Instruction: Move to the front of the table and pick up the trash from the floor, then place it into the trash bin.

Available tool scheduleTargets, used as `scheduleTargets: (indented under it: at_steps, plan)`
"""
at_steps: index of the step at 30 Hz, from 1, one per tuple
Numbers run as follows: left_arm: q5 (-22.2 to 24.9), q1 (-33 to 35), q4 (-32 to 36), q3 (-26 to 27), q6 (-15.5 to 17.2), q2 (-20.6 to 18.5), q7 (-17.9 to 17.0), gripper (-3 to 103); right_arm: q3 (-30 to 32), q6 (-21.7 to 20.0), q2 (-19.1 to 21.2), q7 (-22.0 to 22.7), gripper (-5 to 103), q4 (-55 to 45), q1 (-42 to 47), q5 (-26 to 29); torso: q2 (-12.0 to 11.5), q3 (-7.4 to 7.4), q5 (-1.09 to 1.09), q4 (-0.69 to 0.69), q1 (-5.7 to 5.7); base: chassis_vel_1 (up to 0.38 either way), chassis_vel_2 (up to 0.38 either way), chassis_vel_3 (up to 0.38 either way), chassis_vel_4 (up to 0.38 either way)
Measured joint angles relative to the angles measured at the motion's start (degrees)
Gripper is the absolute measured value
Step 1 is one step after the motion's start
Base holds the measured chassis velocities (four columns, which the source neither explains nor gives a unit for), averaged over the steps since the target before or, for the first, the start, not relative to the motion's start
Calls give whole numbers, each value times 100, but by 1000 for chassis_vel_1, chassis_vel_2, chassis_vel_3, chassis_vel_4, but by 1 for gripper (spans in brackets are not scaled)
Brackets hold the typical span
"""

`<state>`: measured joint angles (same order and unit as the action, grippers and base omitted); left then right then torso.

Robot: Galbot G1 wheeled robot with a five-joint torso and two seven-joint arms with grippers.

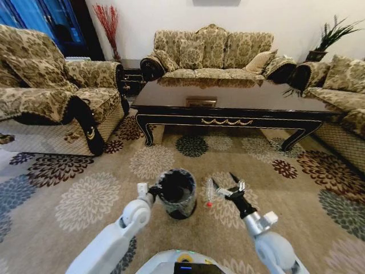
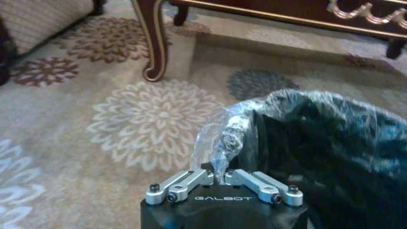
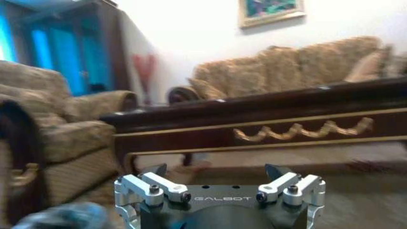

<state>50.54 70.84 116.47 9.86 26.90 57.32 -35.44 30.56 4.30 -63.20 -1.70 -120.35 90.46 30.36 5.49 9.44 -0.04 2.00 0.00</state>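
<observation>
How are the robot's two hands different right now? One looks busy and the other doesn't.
The left gripper is pinched shut on the crinkled bag at the rim of the trash bin; the right gripper is open and holds nothing. The left one sits up at the bin's rim, while the right one hangs beside the bin, facing the table. A small red-capped bottle shows just by the right gripper. Both have the same metal fingers.
</observation>
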Motion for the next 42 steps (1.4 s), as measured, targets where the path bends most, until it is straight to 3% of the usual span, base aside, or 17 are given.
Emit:
scheduleTargets:
  at_steps: [7, 14, 18, 27, 42]
  plan:
    - [289, 371, -86, 702, -130, -88, 141, 4, -146, -403, -44, 630, 100, 1221, -619, -143, 0, 0, 5, 0, 0, 0, 0, 0, 0]
    - [453, 846, -209, 1372, -235, -69, 295, 4, -646, -572, -33, 754, 100, 2119, -1081, -311, 0, 0, 2, 1, 0, 0, 0, 0, 0]
    - [527, 1112, -293, 1831, -292, -69, 471, 4, -1261, -582, -235, 811, 100, 3176, -1806, -377, 0, 0, 3, 2, 0, 0, 0, 0, 0]
    - [426, 1343, -232, 2123, -401, -25, 497, 4, -2024, -516, -727, 796, 100, 4547, -2933, -411, 0, 0, 2, 2, 1, 0, 0, 0, 0]
    - [438, 1344, -164, 1984, -420, 11, 463, 4, -2337, -460, -1173, 819, 100, 5787, -3448, -449, 0, 0, 4, 1, 1, 0, 0, 0, 0]
